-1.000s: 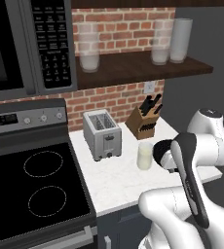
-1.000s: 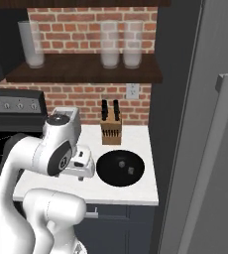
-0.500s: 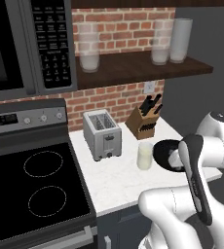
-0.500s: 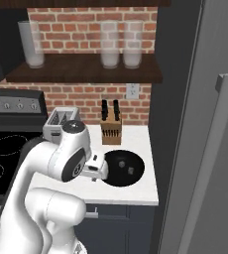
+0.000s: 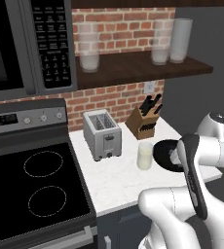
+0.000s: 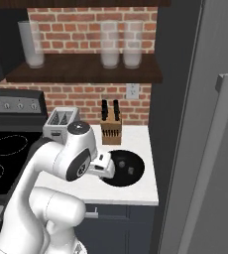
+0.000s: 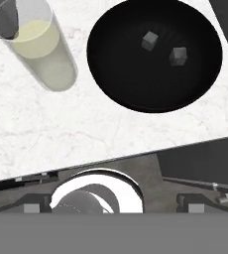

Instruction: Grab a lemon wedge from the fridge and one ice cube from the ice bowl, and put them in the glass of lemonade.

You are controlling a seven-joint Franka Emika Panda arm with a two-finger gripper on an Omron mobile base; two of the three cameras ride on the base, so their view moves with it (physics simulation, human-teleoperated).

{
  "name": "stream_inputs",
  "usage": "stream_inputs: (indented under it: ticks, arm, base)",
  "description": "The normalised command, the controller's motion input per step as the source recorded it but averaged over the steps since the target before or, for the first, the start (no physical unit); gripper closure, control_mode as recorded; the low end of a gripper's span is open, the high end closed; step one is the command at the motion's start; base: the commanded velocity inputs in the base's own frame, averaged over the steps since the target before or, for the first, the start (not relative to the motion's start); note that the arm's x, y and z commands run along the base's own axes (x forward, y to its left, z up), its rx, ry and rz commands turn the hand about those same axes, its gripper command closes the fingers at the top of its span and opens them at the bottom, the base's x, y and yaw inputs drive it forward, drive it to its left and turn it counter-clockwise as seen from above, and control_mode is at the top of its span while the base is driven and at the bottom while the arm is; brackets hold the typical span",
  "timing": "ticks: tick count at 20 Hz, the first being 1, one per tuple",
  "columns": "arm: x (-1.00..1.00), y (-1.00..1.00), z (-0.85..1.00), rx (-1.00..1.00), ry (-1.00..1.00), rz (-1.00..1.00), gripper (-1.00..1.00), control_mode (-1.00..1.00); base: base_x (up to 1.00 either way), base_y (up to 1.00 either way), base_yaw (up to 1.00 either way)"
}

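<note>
Hand view looks down on the white counter, with the ice bowl at upper right holding two small grey cubes, one just beside the other and apart. The glass of lemonade stands tilted in this view at upper left, near the bowl but not touching it. The end effector's two dark tips sit at the bottom edge, spread wide with nothing between them, so it is released and empty.

From the left base camera the glass stands between the toaster and the bowl, in front of the knife block. From the right base camera the end effector hangs over the bowl's left rim, and the fridge fills the right side, its door shut behind the long bar handle. The lemon wedge cannot be seen; presumably it is inside.

The ice step seems to be in hand, judging by where the hand points. Next, the hand needs to move forward over one cube, drop straight down into the bowl and close on that cube alone, keeping clear of its neighbour.
</note>
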Motion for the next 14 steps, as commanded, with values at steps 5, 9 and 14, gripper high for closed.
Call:
stream_inputs:
  ticks: [5, 9, 14]
  arm:
    - [0.19, -0.26, -0.01, -0.06, 0.00, -0.07, -1.00, -1.00]
    - [0.23, -0.34, -0.04, -0.03, 0.00, -0.05, -1.00, -1.00]
    - [0.25, -0.29, -0.10, -0.01, 0.00, -0.03, -1.00, -1.00]
  base:
    - [0.00, 0.00, 0.00]
    - [0.00, 0.00, 0.00]
    - [0.00, 0.00, 0.00]
